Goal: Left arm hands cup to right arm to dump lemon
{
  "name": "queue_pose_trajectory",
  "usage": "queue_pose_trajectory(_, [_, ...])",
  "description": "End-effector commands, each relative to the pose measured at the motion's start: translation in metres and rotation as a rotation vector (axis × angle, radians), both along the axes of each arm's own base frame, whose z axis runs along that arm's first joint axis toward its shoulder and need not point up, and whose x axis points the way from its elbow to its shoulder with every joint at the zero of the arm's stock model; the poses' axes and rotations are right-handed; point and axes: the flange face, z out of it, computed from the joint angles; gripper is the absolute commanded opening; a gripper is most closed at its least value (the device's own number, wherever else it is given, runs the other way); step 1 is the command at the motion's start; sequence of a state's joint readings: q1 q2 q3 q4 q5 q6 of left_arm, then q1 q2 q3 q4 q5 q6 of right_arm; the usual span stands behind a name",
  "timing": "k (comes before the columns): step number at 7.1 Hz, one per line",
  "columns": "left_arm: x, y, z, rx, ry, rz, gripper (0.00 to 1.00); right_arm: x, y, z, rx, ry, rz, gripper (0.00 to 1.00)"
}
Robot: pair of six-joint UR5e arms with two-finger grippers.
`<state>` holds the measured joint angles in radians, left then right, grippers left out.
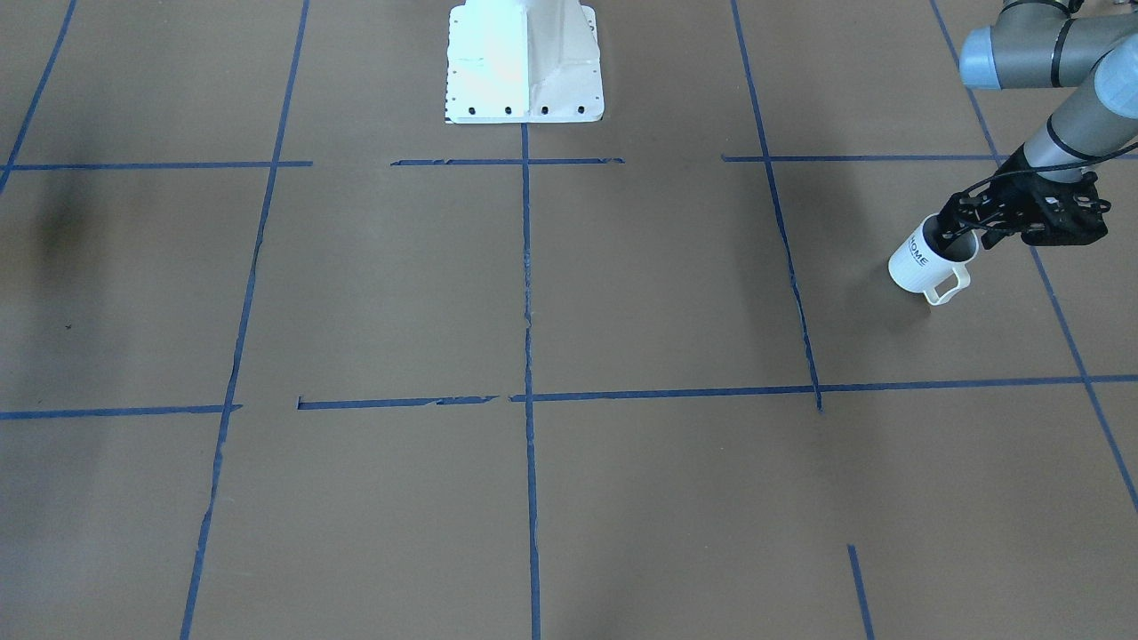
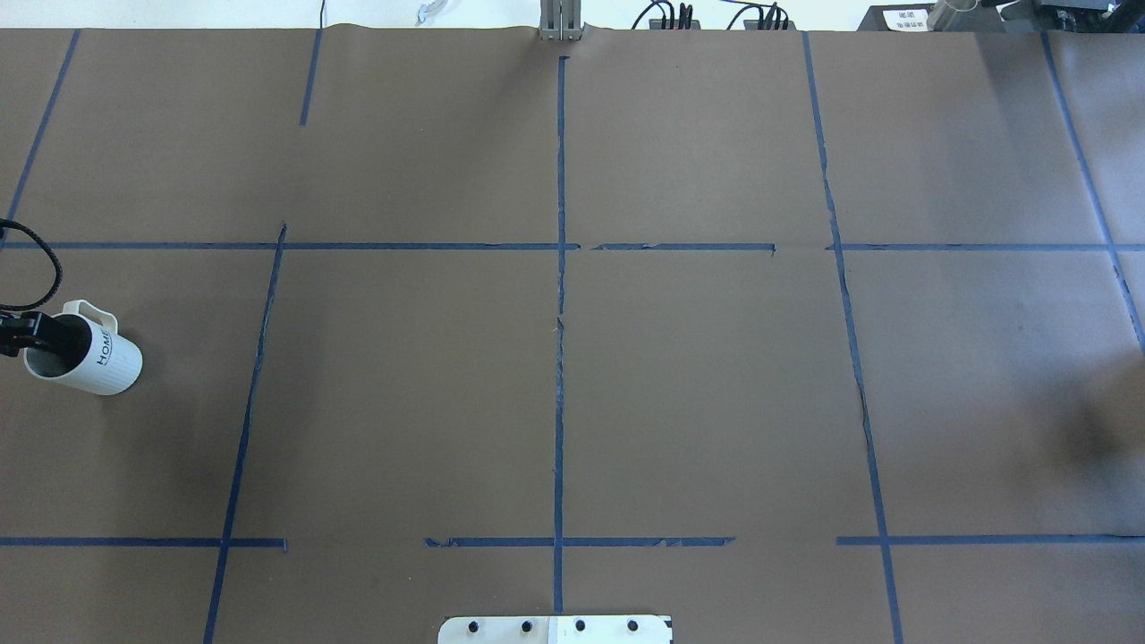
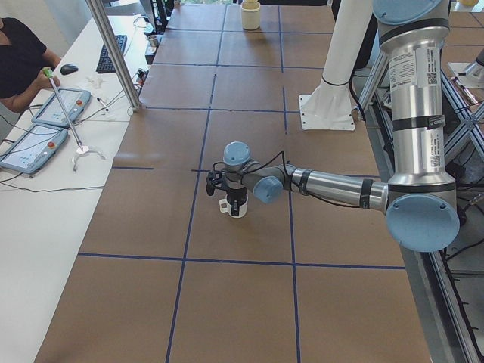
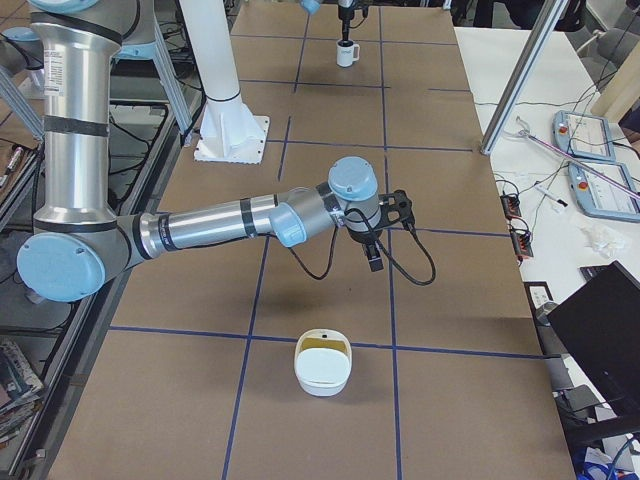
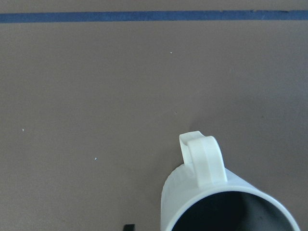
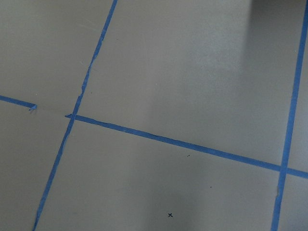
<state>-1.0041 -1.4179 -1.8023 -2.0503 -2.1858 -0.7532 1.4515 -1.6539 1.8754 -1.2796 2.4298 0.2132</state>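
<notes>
The white smooth cup [image 1: 920,262] with "HOME" lettering stands on the brown table at the robot's far left; it also shows in the overhead view [image 2: 98,358]. My left gripper [image 1: 969,236] is at the cup's rim, with one finger inside the mouth and one outside. It looks open, since the left wrist view shows a gap between a fingertip and the cup wall [image 5: 192,192]. The lemon is hidden. My right gripper [image 4: 373,258] hangs above the table, far from the cup. I cannot tell if it is open or shut.
A white bowl-like container [image 4: 322,367] sits on the table in front of the right gripper. The white robot base [image 1: 524,62] stands at the table's middle edge. An operator [image 3: 19,60] with tablets sits beyond the far side.
</notes>
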Motion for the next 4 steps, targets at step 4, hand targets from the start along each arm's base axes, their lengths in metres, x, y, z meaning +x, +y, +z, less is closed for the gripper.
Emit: queue_pose_trajectory(4, [-0.144, -0.009, -0.053, 0.113, 0.028, 0.028, 1.0, 0.022, 0.032, 0.046, -0.148, -0.013, -0.012, 1.0])
